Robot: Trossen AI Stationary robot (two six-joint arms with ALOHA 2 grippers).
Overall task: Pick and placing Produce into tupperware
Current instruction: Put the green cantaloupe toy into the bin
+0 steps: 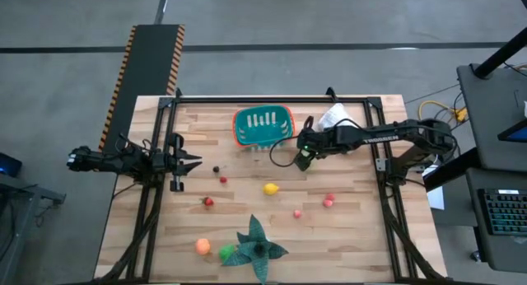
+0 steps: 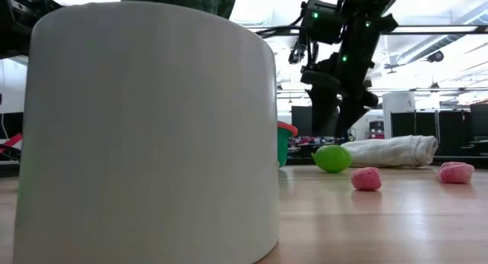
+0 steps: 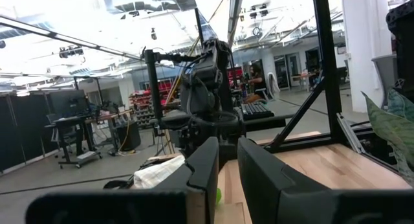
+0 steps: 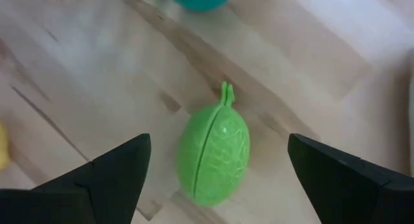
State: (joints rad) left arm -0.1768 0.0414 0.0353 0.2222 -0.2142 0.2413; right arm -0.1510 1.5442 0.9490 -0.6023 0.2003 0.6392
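Observation:
The teal tupperware (image 1: 263,126) with its orange-red rim stands at the table's far middle. My right gripper (image 1: 303,158) hangs open just to its right, fingers pointing down. In the right wrist view my right gripper (image 4: 218,146) has one finger on either side of a green ribbed fruit (image 4: 215,153) that lies on the wood, untouched. The low view shows that fruit (image 2: 332,158) below the right gripper (image 2: 329,96). Yellow (image 1: 271,188), red (image 1: 208,202), pink (image 1: 328,201) and orange (image 1: 202,246) produce lie scattered on the table. My left gripper (image 1: 188,161) waits at the left edge, fingers nearly together.
A wrinkled white cloth (image 1: 333,116) lies right of the tub, behind the right arm. A dark green star-shaped leafy thing (image 1: 257,245) stands near the front edge; its white pot (image 2: 152,127) fills the low view's left. Bare wood lies between the scattered produce.

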